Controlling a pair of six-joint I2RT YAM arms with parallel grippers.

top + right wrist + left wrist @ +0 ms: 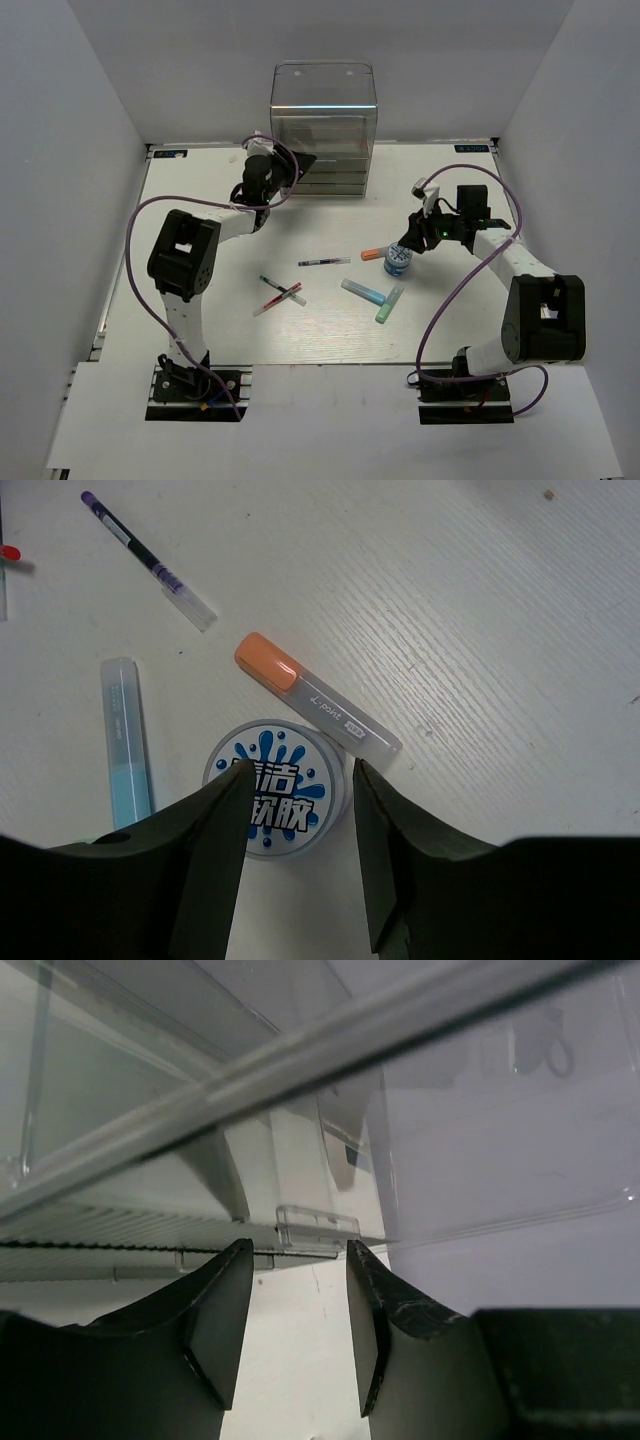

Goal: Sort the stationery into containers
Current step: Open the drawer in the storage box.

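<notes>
The clear acrylic organizer (322,130) stands at the back, stacked drawers below a tall compartment. My left gripper (291,166) is open and empty at its lower left front; in the left wrist view (297,1325) a drawer's clear pull tab (317,1228) lies just beyond the fingertips. My right gripper (411,243) is open over the round blue-white tub (398,261). In the right wrist view (300,810) its jaws straddle the tub (280,755); whether they touch it I cannot tell. An orange-capped highlighter (315,705) lies against the tub's far side.
On the table lie a blue highlighter (363,292), a mint green highlighter (389,303), a dark pen (323,262), and a red pen crossed with a clear pen (280,296). White walls enclose the table on three sides.
</notes>
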